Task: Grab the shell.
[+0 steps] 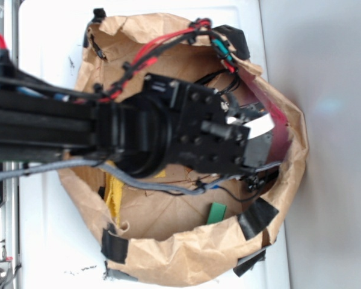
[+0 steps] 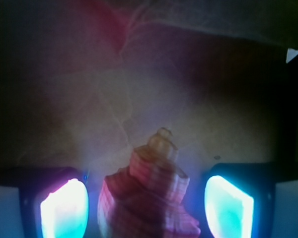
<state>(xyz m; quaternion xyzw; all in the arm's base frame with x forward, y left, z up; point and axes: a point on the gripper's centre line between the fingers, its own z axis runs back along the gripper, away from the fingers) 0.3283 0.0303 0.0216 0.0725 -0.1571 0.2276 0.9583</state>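
- The paper bag (image 1: 168,259), rolled open and taped at the rim, fills most of the outside view; it sits on a white surface (image 1: 48,253).
- The black arm (image 1: 42,129) reaches across into the bag and hides much of its floor.
- A yellow cloth (image 1: 113,201) and a green block (image 1: 216,214) lie on the bag floor, clear of the work.
- The gripper (image 2: 146,206) is spread, one lit finger pad (image 2: 64,208) on each side of the target, neither clearly touching it.
- The shell (image 2: 146,198) sits between the pads in the wrist view, ridged spiral uppermost; the outside view hides it.
- Judged step: lined up, grasp not yet made. Next calls for pressing the fingers together on the shell's wide body, gently, as the glossy ridges may slip.
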